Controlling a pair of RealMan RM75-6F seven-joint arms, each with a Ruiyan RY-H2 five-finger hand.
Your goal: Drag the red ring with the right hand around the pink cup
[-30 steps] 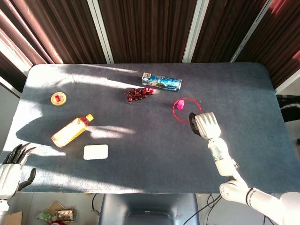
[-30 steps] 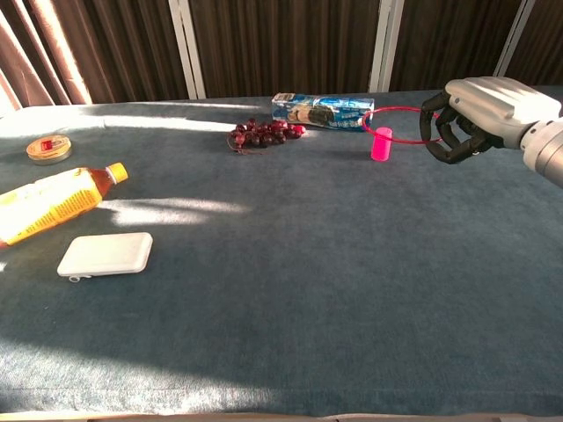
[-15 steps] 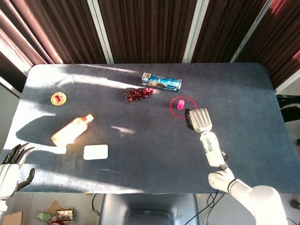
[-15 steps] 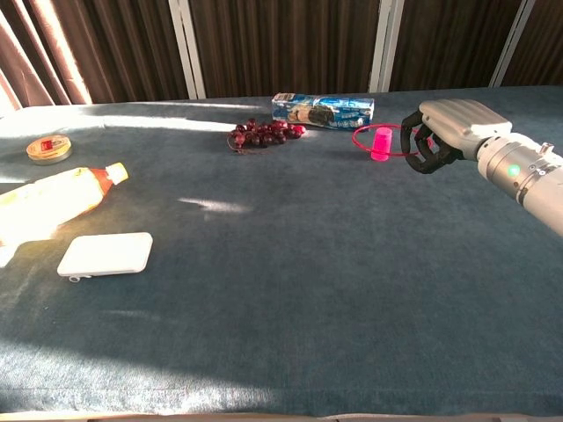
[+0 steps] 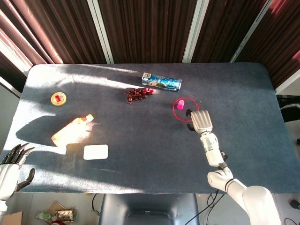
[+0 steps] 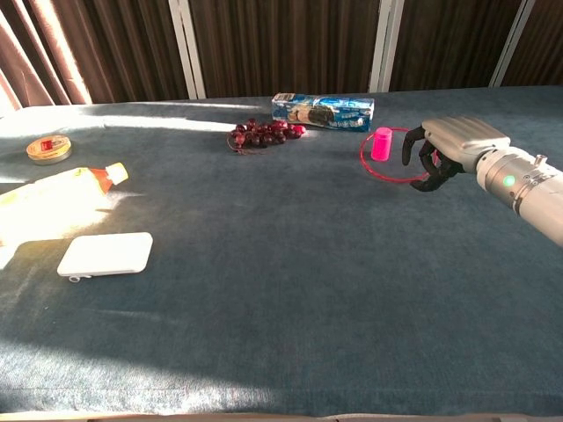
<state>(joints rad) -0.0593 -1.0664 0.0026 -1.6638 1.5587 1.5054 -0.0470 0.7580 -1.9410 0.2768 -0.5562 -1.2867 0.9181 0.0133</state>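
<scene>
No label is readable. The ring [image 6: 393,156] lies flat around the upright cup [image 6: 382,143]; right hand [image 6: 442,151] is open at its right edge.

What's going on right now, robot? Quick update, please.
Right hand at red ring. Ring flat around pink cup. Left hand idle, open, off table. Nothing blocking.

Hard sunlight slants across the table [image 5: 140,154] from the left, leaving bright patches and long shadows. Glare washes out the bottle [image 6: 48,198]. Both views stay sharp.
</scene>
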